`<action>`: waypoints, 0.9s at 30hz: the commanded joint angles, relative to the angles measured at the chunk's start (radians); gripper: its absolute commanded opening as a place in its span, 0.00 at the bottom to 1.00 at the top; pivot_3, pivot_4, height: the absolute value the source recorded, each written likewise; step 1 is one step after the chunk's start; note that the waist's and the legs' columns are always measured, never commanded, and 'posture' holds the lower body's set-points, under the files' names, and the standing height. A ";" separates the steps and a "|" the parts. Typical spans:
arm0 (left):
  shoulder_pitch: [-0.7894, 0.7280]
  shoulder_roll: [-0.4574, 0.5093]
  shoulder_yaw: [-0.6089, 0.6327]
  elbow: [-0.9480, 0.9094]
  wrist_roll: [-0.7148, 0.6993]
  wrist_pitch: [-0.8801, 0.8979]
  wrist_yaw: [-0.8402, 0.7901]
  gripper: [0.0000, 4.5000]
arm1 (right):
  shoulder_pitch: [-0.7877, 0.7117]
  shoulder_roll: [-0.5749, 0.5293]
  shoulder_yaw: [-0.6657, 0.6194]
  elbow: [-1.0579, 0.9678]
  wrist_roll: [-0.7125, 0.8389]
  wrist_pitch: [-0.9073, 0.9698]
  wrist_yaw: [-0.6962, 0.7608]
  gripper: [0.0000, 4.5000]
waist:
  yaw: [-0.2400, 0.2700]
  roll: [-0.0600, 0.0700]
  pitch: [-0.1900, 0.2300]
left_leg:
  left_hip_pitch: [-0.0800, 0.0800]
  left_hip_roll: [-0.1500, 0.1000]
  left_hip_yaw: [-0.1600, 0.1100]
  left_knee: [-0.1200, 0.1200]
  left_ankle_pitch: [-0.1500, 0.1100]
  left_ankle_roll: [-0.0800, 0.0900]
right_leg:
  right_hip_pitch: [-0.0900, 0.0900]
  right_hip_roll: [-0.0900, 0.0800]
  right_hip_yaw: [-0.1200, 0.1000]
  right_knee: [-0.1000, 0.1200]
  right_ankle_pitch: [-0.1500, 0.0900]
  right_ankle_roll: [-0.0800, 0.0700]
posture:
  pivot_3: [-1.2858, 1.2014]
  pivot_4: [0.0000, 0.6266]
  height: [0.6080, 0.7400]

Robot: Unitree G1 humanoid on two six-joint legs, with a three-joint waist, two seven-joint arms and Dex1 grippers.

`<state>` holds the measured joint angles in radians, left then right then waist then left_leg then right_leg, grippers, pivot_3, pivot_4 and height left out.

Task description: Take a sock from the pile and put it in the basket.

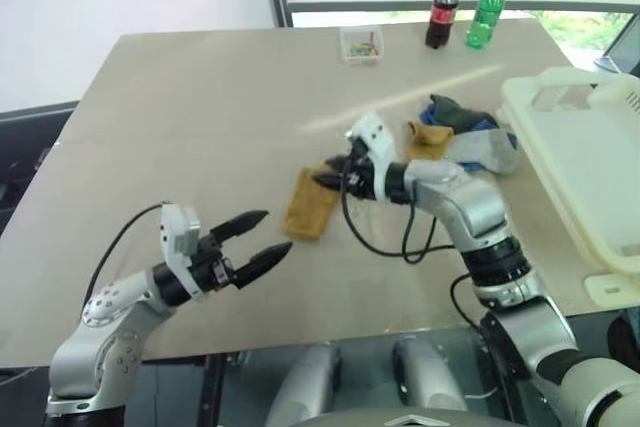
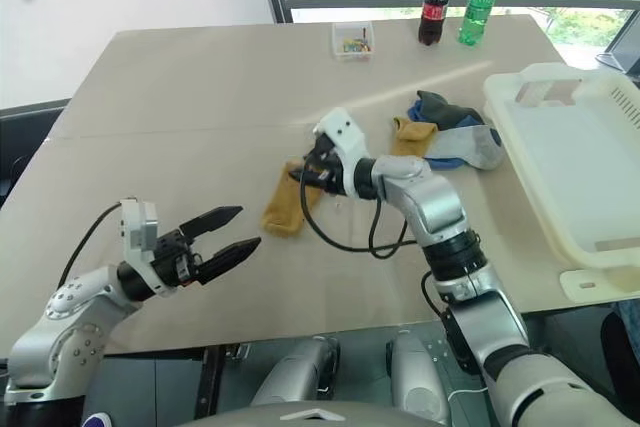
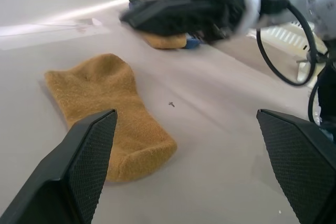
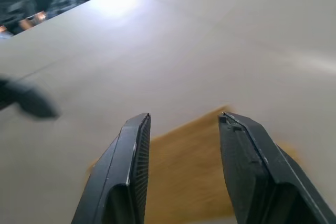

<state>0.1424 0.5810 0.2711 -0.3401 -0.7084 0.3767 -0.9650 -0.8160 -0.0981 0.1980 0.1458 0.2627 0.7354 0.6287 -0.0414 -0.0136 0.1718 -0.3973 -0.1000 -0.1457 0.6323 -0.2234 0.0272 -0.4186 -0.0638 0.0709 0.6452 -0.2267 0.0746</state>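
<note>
Left gripper [image 1: 262, 239] beside mustard sock [image 1: 310, 204]

Cola bottle [image 1: 442, 11] and green bottle [image 1: 486, 12] are standing together at the table's [image 1: 200, 107] far edge, small clear box [image 1: 361, 44] sitting nearby.

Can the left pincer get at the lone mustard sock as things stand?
Probably yes: the left pincer is open beside the mustard sock, bare table between them.
</note>
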 commanded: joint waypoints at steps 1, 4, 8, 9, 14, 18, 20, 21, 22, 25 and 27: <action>-0.012 -0.003 0.013 -0.010 0.005 -0.028 0.010 1.00 | -0.045 0.018 -0.009 0.148 -0.058 -0.133 -0.044 0.47 | 0.000 0.000 0.000 | 0.000 0.000 0.000 0.000 0.000 0.000 | 0.000 0.000 0.000 0.000 0.000 0.000 | 0.52 0.24 0.99; -0.008 0.001 0.016 -0.014 0.009 -0.037 0.013 1.00 | -0.086 0.026 0.014 0.327 -0.112 -0.252 -0.030 0.47 | -0.001 0.000 0.000 | 0.000 0.000 0.001 0.000 0.000 0.000 | 0.000 0.001 0.000 0.000 0.000 0.000 | 0.52 0.24 0.99; 0.000 0.003 0.029 -0.023 0.006 -0.042 0.022 1.00 | -0.133 0.044 0.030 0.475 -0.154 -0.334 0.001 0.47 | -0.002 0.000 0.000 | -0.001 0.000 0.001 0.000 0.000 -0.001 | 0.000 0.001 0.000 0.000 0.000 0.000 | 0.52 0.24 0.99; 0.003 0.003 0.032 -0.027 0.006 -0.042 0.024 1.00 | -0.141 0.047 0.032 0.501 -0.161 -0.349 0.006 0.47 | -0.003 0.000 0.000 | -0.001 0.000 0.001 0.000 0.000 -0.001 | -0.001 0.001 0.000 0.000 0.000 0.000 | 0.52 0.24 0.99; 0.026 -0.002 0.044 -0.052 0.004 -0.049 0.047 1.00 | -0.160 0.055 0.029 0.596 -0.198 -0.425 0.017 0.35 | -0.003 0.000 0.000 | 0.000 0.000 0.001 0.000 0.000 -0.001 | -0.001 0.002 0.000 0.000 0.000 0.000 | 0.52 0.24 0.99; 0.034 -0.006 0.037 -0.062 0.005 -0.052 0.059 1.00 | -0.112 0.032 0.010 0.527 -0.191 -0.396 0.029 0.03 | -0.001 0.001 0.000 | 0.000 0.000 0.000 0.000 0.000 -0.001 | -0.001 0.002 0.000 0.000 0.000 0.000 | 0.52 0.24 0.99; 0.031 -0.010 0.027 -0.061 0.010 -0.053 0.065 1.00 | -0.041 0.000 -0.004 0.421 -0.181 -0.331 0.025 0.03 | 0.004 0.000 0.000 | -0.001 0.000 0.000 0.000 0.000 -0.001 | 0.000 0.002 0.000 0.000 0.000 0.000 | 0.52 0.24 0.99; 0.027 -0.012 0.021 -0.059 0.016 -0.055 0.070 1.00 | 0.009 -0.024 -0.006 0.345 -0.183 -0.292 0.015 0.03 | 0.005 0.001 0.000 | -0.001 0.000 0.000 0.000 0.000 -0.001 | 0.000 0.002 0.000 -0.001 0.000 0.000 | 0.52 0.24 0.99; 0.019 -0.015 0.014 -0.054 0.023 -0.055 0.077 1.00 | 0.070 -0.050 -0.012 0.249 -0.179 -0.235 0.006 0.03 | 0.010 0.001 0.000 | -0.001 0.000 0.000 0.000 0.000 -0.001 | 0.000 0.002 0.000 -0.001 0.000 0.000 | 0.52 0.24 0.99; 0.001 -0.021 -0.004 -0.044 0.041 -0.035 0.121 1.00 | 0.253 -0.118 -0.034 -0.071 -0.149 -0.015 -0.030 0.03 | 0.015 0.002 -0.001 | -0.001 -0.001 0.000 0.000 0.000 -0.001 | 0.000 0.001 -0.001 -0.001 0.000 0.000 | 0.52 0.24 0.99; -0.014 -0.029 -0.025 -0.039 0.064 -0.024 0.159 1.00 | 0.358 -0.155 -0.047 -0.268 -0.135 0.130 -0.064 0.03 | 0.024 0.003 -0.002 | -0.001 -0.001 -0.001 0.000 0.000 0.000 | 0.000 0.000 0.000 -0.001 0.000 0.000 | 0.52 0.24 0.99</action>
<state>0.1369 0.5562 0.2526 -0.3618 -0.6603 0.3507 -0.8320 -0.5020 -0.2359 0.1561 -0.0055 0.1191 0.7392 0.5919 -0.0173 -0.0102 0.1697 -0.3981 -0.1003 -0.1463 0.6323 -0.2236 0.0271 -0.4183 -0.0645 0.0704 0.6441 -0.2267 0.0745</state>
